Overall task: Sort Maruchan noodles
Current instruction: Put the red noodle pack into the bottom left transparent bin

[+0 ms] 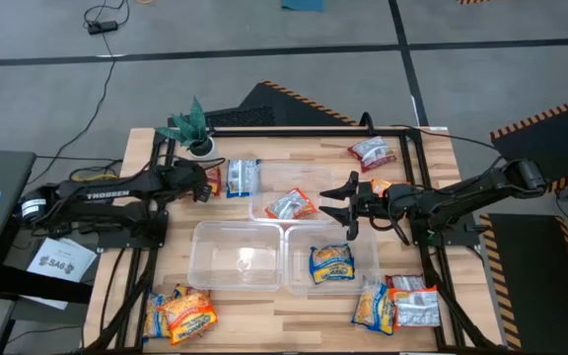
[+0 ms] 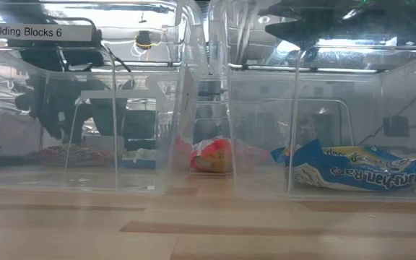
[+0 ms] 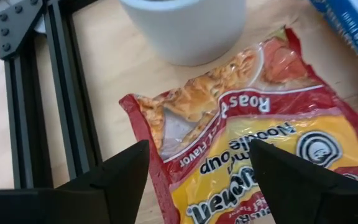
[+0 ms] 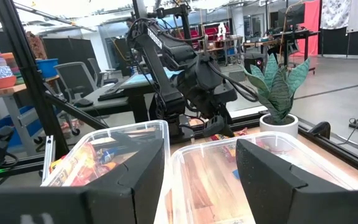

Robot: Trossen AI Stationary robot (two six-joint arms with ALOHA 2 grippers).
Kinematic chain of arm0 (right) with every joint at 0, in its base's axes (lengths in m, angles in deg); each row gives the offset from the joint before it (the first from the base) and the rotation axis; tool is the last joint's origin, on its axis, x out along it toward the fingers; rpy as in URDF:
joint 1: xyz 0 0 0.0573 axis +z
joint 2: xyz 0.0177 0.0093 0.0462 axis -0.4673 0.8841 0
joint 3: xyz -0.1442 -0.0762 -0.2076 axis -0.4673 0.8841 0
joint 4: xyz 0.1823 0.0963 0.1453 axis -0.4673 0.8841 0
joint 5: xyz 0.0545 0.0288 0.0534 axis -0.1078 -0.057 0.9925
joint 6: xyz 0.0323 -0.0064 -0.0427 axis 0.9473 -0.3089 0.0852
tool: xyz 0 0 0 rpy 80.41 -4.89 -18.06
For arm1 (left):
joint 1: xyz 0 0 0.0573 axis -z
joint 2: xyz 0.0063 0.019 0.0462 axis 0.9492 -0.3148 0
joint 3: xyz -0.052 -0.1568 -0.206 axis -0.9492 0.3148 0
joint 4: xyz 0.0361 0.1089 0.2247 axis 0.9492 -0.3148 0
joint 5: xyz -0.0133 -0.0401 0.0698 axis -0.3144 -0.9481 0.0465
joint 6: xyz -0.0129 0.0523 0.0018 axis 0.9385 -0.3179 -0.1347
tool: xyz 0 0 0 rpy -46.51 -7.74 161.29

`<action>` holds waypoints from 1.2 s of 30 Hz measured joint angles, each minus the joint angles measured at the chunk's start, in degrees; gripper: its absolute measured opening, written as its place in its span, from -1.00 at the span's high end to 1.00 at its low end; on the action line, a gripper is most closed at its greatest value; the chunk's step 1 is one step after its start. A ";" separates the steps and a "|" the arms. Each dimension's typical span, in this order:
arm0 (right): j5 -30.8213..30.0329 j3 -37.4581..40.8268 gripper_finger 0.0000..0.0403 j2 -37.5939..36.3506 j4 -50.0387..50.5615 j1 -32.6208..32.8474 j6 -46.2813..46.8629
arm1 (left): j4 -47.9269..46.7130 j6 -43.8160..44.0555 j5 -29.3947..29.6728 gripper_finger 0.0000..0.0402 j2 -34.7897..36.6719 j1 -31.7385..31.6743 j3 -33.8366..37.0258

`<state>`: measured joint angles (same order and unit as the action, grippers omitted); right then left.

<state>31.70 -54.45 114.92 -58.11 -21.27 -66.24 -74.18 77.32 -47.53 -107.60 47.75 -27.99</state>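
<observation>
A red-and-yellow noodle packet [image 3: 241, 149] lies flat on the table beside the white plant pot [image 3: 185, 28]. My left gripper [image 3: 197, 162] hovers over its end, open, one finger on each side. A blue packet [image 1: 243, 176] lies just right of it. My right gripper [image 1: 348, 205] stands open and level over the clear tubs, holding nothing. The far tub [image 1: 264, 209] holds a red-orange packet [image 1: 291, 204]. The near right tub [image 1: 368, 276] holds a yellow-and-blue packet [image 2: 360, 170]. The near left tub [image 1: 205, 271] shows no packet.
Loose packets lie at the near left corner [image 1: 180, 314], the near right [image 1: 397, 306] and the far right [image 1: 373, 153]. The potted plant [image 1: 195, 128] stands close behind my left gripper. Black frame rails [image 3: 73, 93] run along the table's sides.
</observation>
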 joint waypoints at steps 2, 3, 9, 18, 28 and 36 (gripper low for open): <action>0.00 0.00 -0.09 0.00 0.00 0.00 0.00 | 0.10 0.22 0.00 -0.33 -1.09 -0.22 0.00; 0.00 0.00 -0.09 0.00 0.01 0.00 -0.01 | 0.36 0.22 -0.02 -0.33 -1.65 -0.29 0.00; 0.00 0.00 -0.09 0.00 0.00 0.01 -0.04 | 4.20 -0.04 -2.33 -0.33 -5.62 -0.35 0.00; 0.00 0.00 -0.09 0.00 0.02 0.02 -0.07 | 6.76 -1.00 -5.03 -0.33 -12.87 -2.44 -0.31; 0.00 0.00 -0.09 0.00 0.04 0.00 -0.07 | 6.76 -2.51 -6.62 -0.07 -14.63 -2.60 -0.42; 0.00 0.00 -0.09 -0.01 0.04 0.00 -0.02 | 5.10 -5.81 -7.00 0.88 -14.74 -2.49 -0.35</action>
<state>31.70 -54.45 114.91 -58.07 -21.27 -66.26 -69.08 71.52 -54.53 -122.34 45.26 -28.34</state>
